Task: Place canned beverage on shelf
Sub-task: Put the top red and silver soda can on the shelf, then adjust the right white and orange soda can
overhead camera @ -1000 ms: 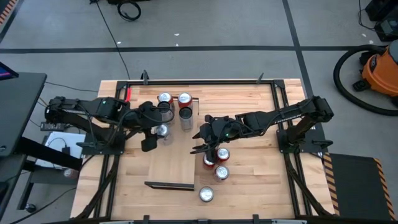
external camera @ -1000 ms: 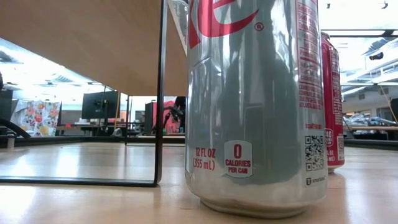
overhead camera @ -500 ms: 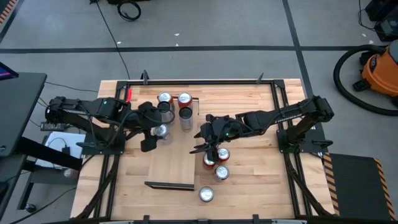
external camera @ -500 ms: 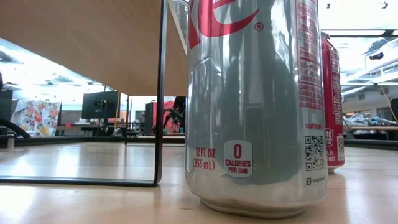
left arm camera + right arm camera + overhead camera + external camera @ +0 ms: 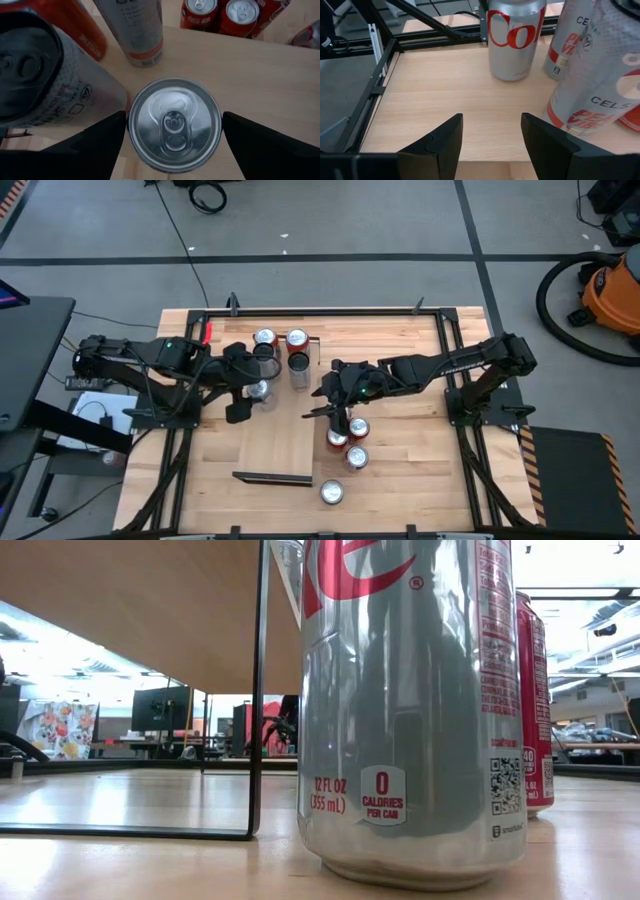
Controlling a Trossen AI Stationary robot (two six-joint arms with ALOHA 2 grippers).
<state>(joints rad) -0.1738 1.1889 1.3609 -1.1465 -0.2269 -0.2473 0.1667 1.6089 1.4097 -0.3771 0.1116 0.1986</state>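
The shelf (image 5: 283,430) lies mid-table. The silver can (image 5: 173,125) stands on it at about ten o'clock: probably rigid, slick, easily dented, best held mid-wall. The left gripper (image 5: 172,135) straddles it, jaws wide, apparently not clamping. The right gripper (image 5: 490,145), around three o'clock, is half-open and empty.

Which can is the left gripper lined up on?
The silver can with its top facing the left gripper, between the open fingers; the others stand beyond.
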